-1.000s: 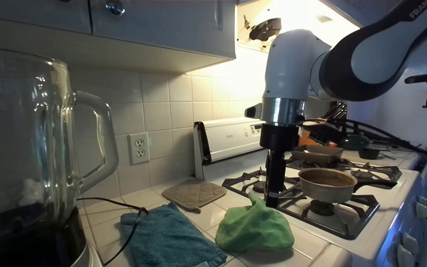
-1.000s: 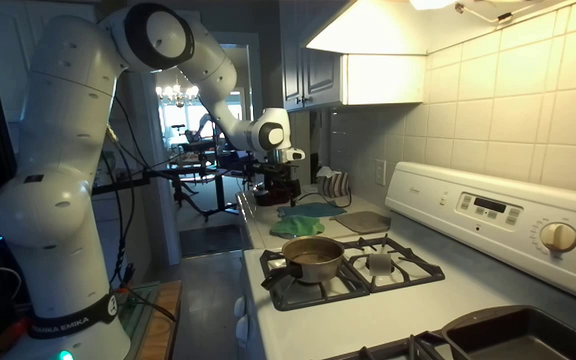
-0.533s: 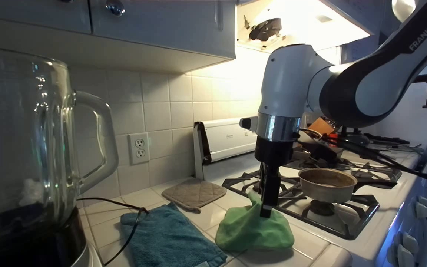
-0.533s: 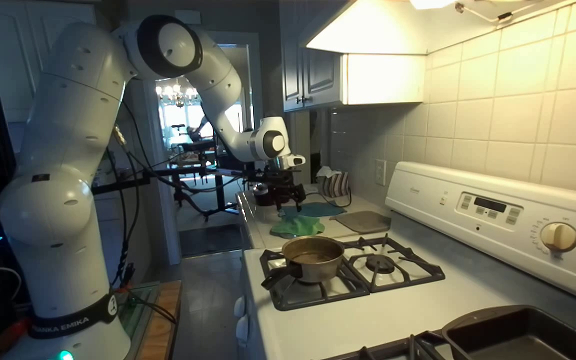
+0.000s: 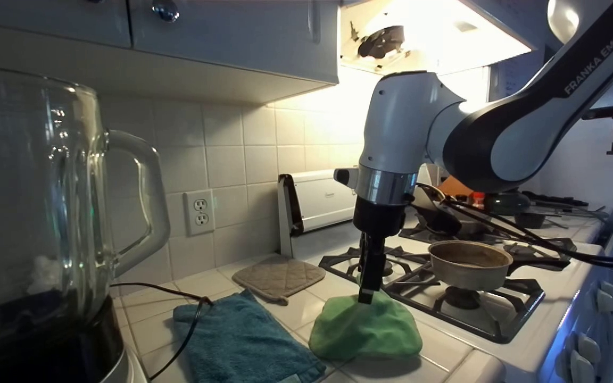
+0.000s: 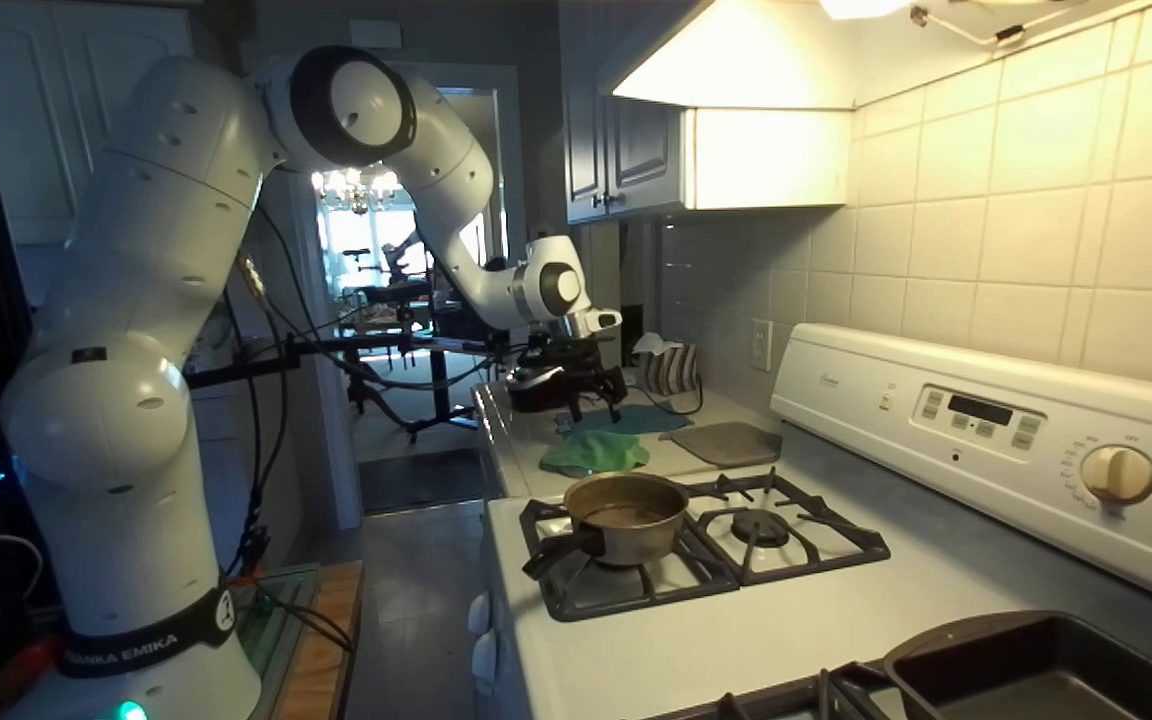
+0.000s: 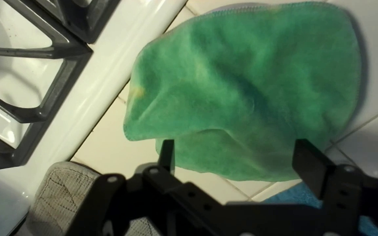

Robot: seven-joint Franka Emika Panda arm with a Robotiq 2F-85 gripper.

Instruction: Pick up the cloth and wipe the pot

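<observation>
A green cloth [image 5: 365,332] lies crumpled on the tiled counter beside the stove. It also shows in an exterior view [image 6: 596,455] and fills much of the wrist view [image 7: 248,85]. My gripper [image 5: 365,294] points down over the cloth, with its fingers spread. In the wrist view the open jaws [image 7: 235,154] frame the cloth's lower edge, with nothing held between them. The fingertips appear just above the cloth; contact cannot be told. The metal pot [image 5: 469,270] with a black handle stands on a front burner. It also shows in an exterior view [image 6: 636,525], right of the gripper [image 6: 596,416].
A blue towel [image 5: 248,340] and a grey pot holder [image 5: 279,277] lie beside the cloth. A glass blender [image 5: 67,202] with a dark cord stands near. Black burner grates [image 6: 786,530] surround the pot. A baking pan [image 6: 1056,670] sits farther along the stove.
My gripper came down toward the cloth, then shifted toward the blender and back wall side. The cloth and pot have stayed in place.
</observation>
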